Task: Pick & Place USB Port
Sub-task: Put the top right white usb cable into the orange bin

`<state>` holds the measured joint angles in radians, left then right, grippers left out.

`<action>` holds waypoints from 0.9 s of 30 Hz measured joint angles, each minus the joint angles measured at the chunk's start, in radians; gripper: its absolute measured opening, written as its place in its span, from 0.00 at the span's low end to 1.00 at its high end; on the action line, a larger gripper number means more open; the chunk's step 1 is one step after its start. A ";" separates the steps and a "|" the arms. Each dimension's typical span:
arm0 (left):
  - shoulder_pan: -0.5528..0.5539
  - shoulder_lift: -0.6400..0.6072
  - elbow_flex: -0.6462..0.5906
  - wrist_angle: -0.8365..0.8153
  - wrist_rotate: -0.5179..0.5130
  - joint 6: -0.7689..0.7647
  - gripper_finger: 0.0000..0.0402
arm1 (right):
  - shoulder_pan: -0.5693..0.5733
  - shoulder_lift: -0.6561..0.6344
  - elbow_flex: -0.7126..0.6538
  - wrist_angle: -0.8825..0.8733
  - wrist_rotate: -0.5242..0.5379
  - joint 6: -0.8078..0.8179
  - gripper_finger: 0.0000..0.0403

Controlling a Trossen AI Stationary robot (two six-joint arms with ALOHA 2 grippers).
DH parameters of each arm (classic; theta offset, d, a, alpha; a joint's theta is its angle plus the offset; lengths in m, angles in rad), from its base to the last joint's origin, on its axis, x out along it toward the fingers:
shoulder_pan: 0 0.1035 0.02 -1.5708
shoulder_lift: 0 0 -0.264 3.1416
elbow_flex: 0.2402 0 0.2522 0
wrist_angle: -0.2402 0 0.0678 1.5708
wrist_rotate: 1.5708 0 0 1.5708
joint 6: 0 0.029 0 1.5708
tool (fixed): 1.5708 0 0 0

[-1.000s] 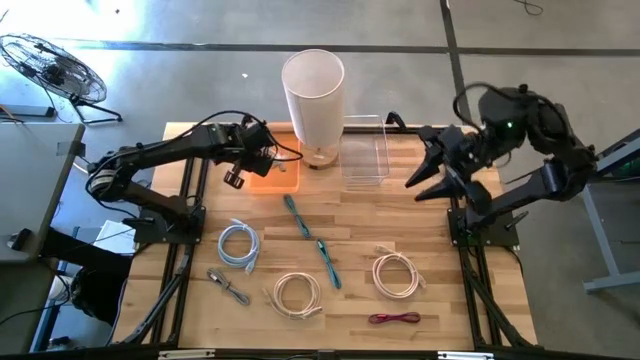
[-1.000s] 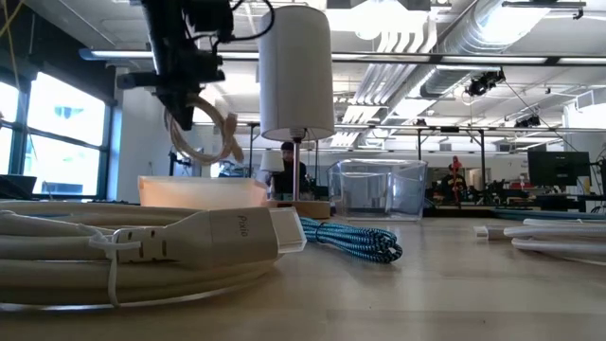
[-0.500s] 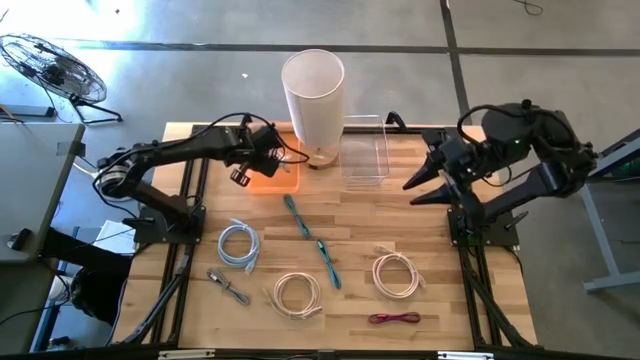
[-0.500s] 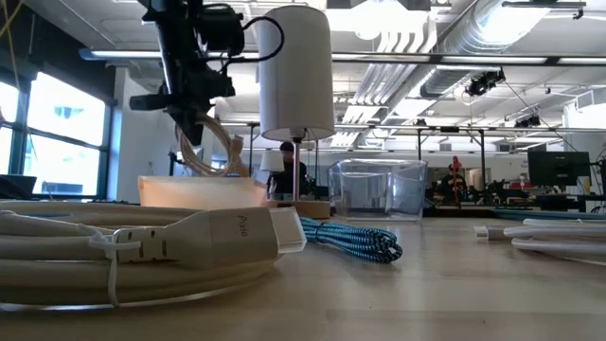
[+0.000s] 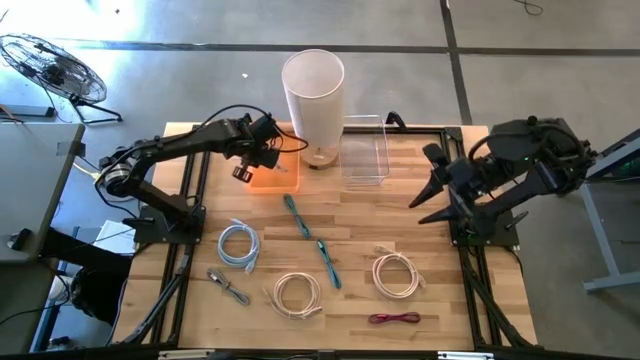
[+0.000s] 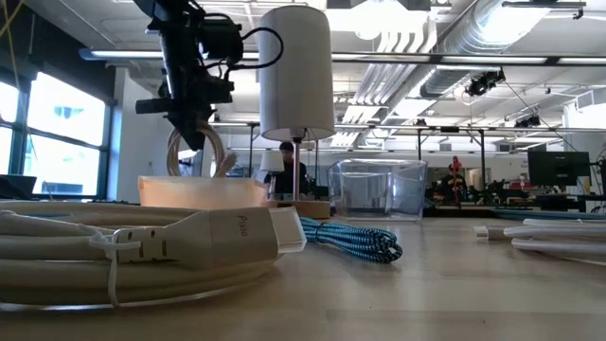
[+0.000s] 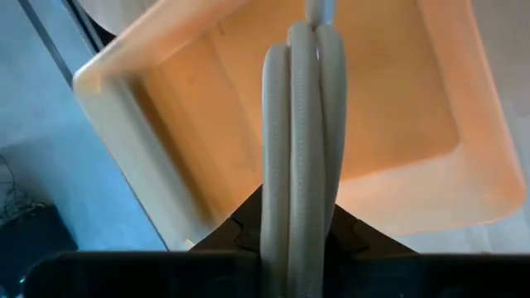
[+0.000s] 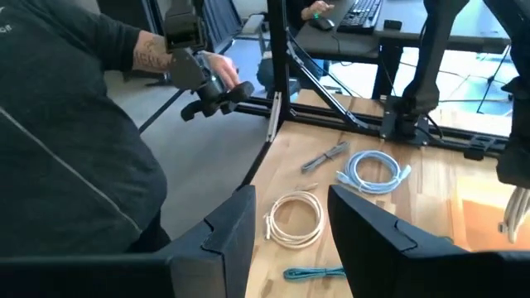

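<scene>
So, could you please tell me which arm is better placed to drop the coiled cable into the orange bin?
The left. Its gripper holds the beige coiled cable directly over the orange bin; the right gripper hangs empty near the table's right edge.

Seven cables [image 5: 238, 245] (one held), two bins [image 5: 364, 160], one lamp [image 5: 313, 95]
</scene>
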<state>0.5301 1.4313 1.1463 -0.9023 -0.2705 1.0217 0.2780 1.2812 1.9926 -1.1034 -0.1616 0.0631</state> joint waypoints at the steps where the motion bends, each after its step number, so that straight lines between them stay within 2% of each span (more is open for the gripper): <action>1: 0.000 -0.001 0.001 0.008 0.003 0.001 0.13 | 0.000 0.000 0.000 0.000 0.000 -0.002 0.36; 5: 0.001 -0.001 0.003 0.018 0.031 0.061 0.13 | 0.000 0.000 0.000 0.000 0.004 -0.020 0.36; 12: 0.000 0.004 0.003 0.052 -0.064 0.143 0.13 | 0.000 0.000 0.000 -0.007 0.034 -0.020 0.36; 16: 0.002 0.010 0.004 0.099 0.006 0.158 0.13 | -0.001 0.001 0.000 -0.015 0.048 -0.020 0.36; 22: 0.001 0.046 0.004 0.051 -0.008 0.100 0.13 | -0.001 0.008 0.000 -0.014 0.044 -0.016 0.36; 27: 0.000 0.046 0.040 0.005 0.025 0.038 0.13 | -0.001 0.015 0.000 -0.014 0.044 -0.018 0.36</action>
<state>0.5302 1.4773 1.1865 -0.8970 -0.2459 1.0598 0.2771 1.2958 1.9926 -1.1179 -0.1177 0.0452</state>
